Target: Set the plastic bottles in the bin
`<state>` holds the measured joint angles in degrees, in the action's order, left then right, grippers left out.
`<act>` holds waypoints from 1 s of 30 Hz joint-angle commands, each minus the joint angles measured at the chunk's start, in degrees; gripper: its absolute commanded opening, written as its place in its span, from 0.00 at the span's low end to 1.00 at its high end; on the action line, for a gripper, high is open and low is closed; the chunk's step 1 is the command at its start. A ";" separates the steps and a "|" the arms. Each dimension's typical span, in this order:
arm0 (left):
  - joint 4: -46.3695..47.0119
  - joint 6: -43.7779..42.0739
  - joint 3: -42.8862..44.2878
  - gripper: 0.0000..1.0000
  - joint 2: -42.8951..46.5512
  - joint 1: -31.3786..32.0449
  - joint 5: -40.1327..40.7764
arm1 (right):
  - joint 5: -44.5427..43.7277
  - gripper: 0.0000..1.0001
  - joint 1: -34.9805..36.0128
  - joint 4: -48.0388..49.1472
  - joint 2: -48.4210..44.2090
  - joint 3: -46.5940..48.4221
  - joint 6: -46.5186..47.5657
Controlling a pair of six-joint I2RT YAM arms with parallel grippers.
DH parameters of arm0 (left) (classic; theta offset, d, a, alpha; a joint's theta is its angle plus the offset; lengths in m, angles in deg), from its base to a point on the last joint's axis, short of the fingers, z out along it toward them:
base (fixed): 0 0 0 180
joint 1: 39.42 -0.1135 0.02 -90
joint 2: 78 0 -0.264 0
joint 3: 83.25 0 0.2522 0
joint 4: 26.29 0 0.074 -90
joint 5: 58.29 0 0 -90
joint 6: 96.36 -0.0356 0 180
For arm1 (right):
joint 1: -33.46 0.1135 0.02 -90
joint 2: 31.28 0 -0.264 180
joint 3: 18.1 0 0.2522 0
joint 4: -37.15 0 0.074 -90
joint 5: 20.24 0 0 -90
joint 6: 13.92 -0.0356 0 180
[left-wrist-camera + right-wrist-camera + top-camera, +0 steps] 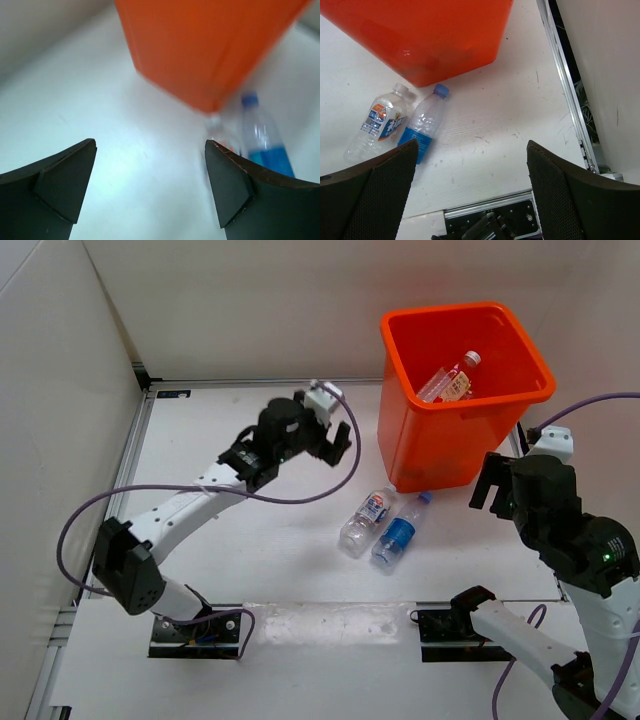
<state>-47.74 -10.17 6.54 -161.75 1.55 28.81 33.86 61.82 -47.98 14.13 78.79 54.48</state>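
The orange bin (440,445) stands at the back right, with one clear bottle with a red-white label (450,378) lying inside it. Two bottles lie side by side on the table just in front of the bin: a white-red labelled one (367,520) and a blue labelled one (400,532). My left gripper (335,447) is open and empty, raised left of the bin. Its view shows the bin (210,50) and the blue bottle (267,145), blurred. My right gripper (493,498) is open and empty, right of the bottles. Its view shows the bin (420,35), blue bottle (422,125) and white-red bottle (380,122).
White walls close the table at the left, back and right. An aluminium rail (565,80) runs along the right edge. A purple cable (300,498) loops from the left arm over the table. Black mount plates (455,625) sit at the near edge.
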 commanded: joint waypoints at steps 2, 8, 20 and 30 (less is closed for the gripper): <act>-3.04 5.92 -6.85 1.00 -2.91 2.97 -4.31 | -1.19 0.90 0.48 1.85 -0.58 -0.78 0.69; -3.92 8.21 -4.24 1.00 -8.80 6.39 -5.45 | -1.37 0.90 2.31 0.98 -1.55 -1.31 0.34; -8.57 11.37 3.16 1.00 -20.58 9.30 -12.47 | -1.98 0.90 2.84 -0.43 -3.05 -2.80 -0.81; -13.57 12.69 4.74 1.00 -26.64 10.53 -13.36 | -1.98 0.90 3.54 -0.87 -3.40 -2.98 -0.63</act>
<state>-58.69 1.65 8.40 -188.50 11.67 16.01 33.42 64.90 -49.03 11.29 76.00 54.02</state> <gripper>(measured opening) 1.000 0.899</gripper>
